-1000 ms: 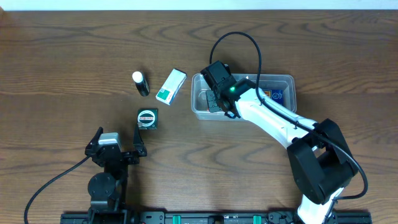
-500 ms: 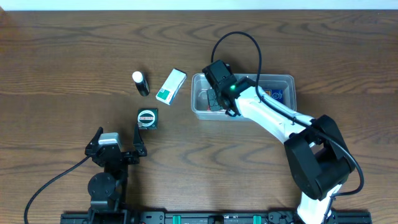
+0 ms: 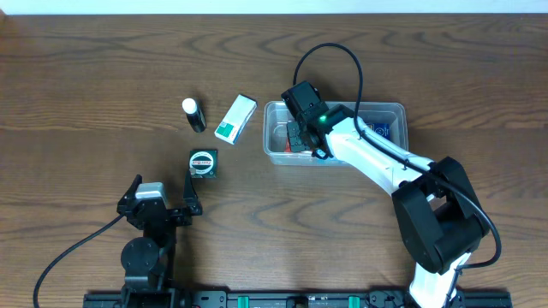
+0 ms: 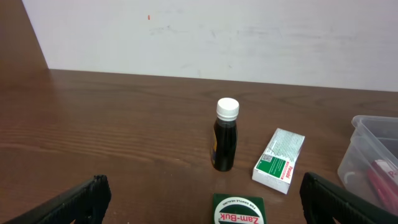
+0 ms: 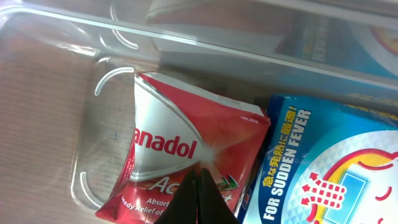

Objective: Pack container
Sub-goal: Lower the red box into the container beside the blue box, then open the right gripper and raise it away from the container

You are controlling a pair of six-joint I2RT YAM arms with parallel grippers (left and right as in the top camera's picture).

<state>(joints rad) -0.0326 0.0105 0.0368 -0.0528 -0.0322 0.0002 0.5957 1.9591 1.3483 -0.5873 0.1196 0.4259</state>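
Observation:
The clear container [image 3: 399,109] sits right of the table's centre; its wall [image 5: 186,37] crosses the top of the right wrist view. Inside lie a red Panadol packet [image 5: 168,149] and a blue fever-patch box [image 5: 323,168]. My right gripper [image 3: 297,137] reaches into the container's left end. Its jaws [image 5: 200,173] are pressed together and pinch the puckered middle of the red packet. My left gripper [image 3: 163,181] rests near the front edge, wide open [image 4: 202,190] and holding nothing.
Left of the container stand a dark bottle with a white cap [image 3: 194,115] [image 4: 226,142], a green-and-white box [image 3: 235,118] [image 4: 279,160] and a green Zam-Buk box [image 3: 203,162] [image 4: 239,211], which lies just ahead of the left gripper.
The right gripper has shifted slightly right and deeper into the container's left end. The left arm has not moved.

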